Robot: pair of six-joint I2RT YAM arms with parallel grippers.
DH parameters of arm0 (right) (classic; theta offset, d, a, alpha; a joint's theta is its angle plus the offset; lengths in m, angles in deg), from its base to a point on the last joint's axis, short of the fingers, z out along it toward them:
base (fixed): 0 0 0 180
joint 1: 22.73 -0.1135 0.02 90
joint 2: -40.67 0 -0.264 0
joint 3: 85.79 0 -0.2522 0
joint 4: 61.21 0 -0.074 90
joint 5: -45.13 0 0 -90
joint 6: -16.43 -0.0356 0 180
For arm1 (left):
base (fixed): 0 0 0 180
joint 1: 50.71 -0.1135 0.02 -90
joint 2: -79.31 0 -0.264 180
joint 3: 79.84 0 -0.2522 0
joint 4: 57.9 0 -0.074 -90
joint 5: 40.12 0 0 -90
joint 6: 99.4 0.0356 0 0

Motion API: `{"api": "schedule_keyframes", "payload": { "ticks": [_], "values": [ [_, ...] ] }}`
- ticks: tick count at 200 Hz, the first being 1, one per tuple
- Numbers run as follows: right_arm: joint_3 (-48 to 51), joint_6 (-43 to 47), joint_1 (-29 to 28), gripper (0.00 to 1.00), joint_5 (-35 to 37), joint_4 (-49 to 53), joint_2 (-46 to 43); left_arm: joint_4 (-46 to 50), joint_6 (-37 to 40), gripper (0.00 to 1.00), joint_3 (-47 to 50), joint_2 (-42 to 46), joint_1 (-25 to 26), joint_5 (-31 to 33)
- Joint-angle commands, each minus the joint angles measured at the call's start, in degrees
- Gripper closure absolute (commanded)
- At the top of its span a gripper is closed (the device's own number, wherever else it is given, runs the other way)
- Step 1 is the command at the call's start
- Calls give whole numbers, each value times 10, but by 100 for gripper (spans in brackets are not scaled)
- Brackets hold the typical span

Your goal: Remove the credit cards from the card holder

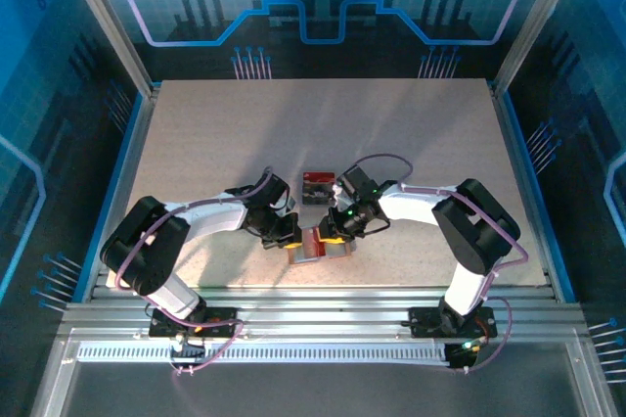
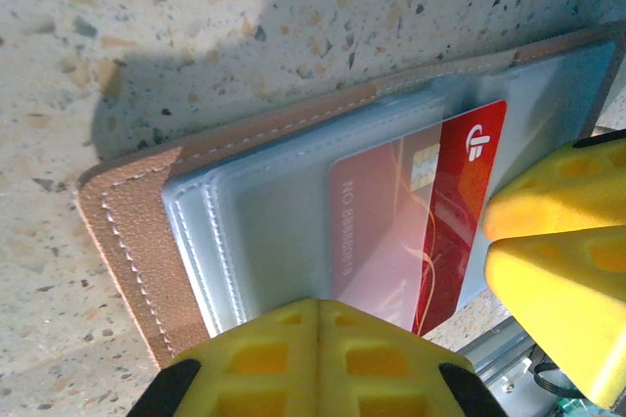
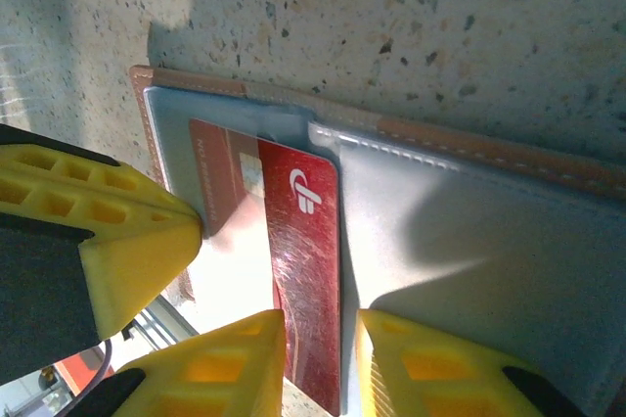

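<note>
Left claw point(image 2: 318, 324): jaws together with nothing between them, tips over the left part of the card holder point(image 2: 137, 231). It is acting as a pin, I judge.

Card holder: lies open and flat on the speckled table point(image 2: 196, 25), inner faces up, close to the table's near edge.

Red card point(image 2: 460, 202): roughly half out of the holder's pale pocket, its bare end pointing right, toward the holder's other half. I make out no other card in the pockets.

Right claw point(image 3: 321, 327): jaws a little apart, tips down over the red card's bare end, just right of the left claw. It is clamped on nothing that I can see, so this reads as lining up to pinch the card.

Risks:
- The pin slips on the slick pocket film. The holder then travels with the card and nothing is gained.
- The right tips skate off the glossy card face.
- The card frees suddenly and shoots off to the right.
- The claws sit nearly touching, so a small sideways drift knocks them together.
</note>
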Motion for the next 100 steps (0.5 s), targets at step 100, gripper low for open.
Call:
{"api": "schedule_keyframes", "payload": {
  "ticks": [100],
  "values": [
    [-3,-3,4,75,-28,-3,20,34,7,100,12,5,4,12]
  ]
}}
